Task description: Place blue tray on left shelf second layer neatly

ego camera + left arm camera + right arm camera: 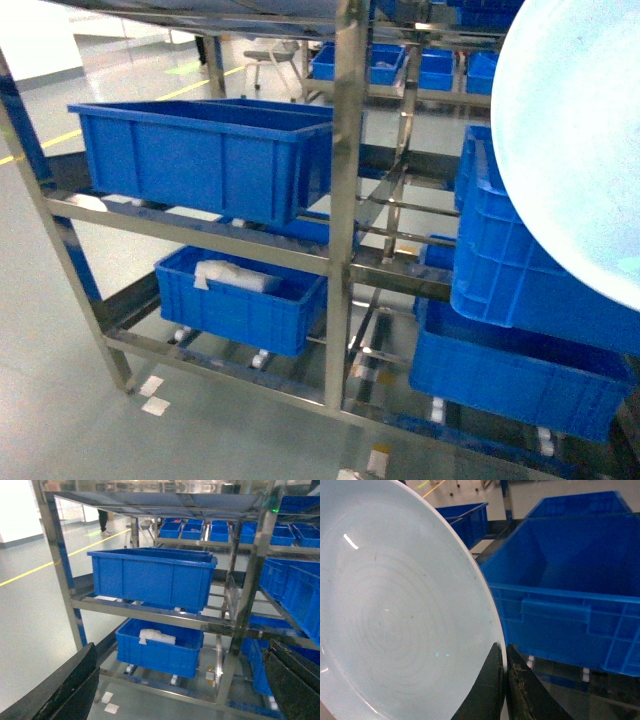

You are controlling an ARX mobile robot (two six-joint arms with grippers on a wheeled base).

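Blue tray [395,615] pinched at its rim by right gripper [504,680], both fingers [487,690] pressed onto the edge, dish tilted up on its side. In head view same blue tray [570,140] fills upper right corner, held in air, overlapping the crates on the right (not on any shelf). Left gripper [185,690] spread wide, empty, dark fingers [65,685] at the bottom corners of left wrist view, facing the rack.

Left shelf second layer [200,235] a steel tier with rails; big blue crate [205,155] sitting on it, taking most of visible width. Below, smaller blue crate [240,295] on lower tier with white wrapped bundle [235,275] inside. Steel post [345,200] upright between left and right bays. Right bay: stacked blue crates [520,270], tilted slightly. More blue crates [195,530] on a rack further back. Glossy grey floor [60,400] with white paper scraps [152,395] near rack foot, yellow line [35,570] on floor at far left.
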